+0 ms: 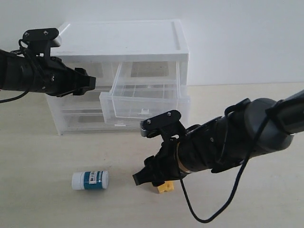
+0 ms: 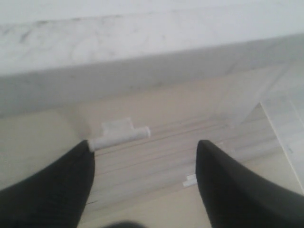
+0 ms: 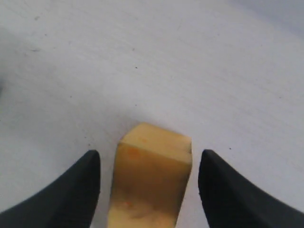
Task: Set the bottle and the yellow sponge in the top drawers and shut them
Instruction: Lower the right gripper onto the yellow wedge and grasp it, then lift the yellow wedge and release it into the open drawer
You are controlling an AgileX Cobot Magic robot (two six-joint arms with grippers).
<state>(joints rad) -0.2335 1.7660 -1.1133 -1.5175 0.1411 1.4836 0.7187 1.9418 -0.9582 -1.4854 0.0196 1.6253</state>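
The yellow sponge (image 3: 152,175) is a little yellow-orange block, kind of wedge-ish, with a few darker orange blotches. It's lying on the pale table (image 1: 47,209) out in front of the chest (image 1: 123,38). The right gripper (image 1: 151,179) is down over it with its jaws spread wide, one finger either side, and there's a gap on both sides, so it isn't squeezing anything. Over toward the left arm's side the bottle (image 1: 90,180) lies tipped over on the table: stubby, white cap, teal label. The clear top right drawer (image 1: 142,97) is pulled well out, and the top left drawer (image 1: 103,71) is shut. The left gripper (image 1: 91,81) hovers in front of that one, also wide open and holding nothing, with the white tab handle (image 2: 119,137) just ahead of its fingers.
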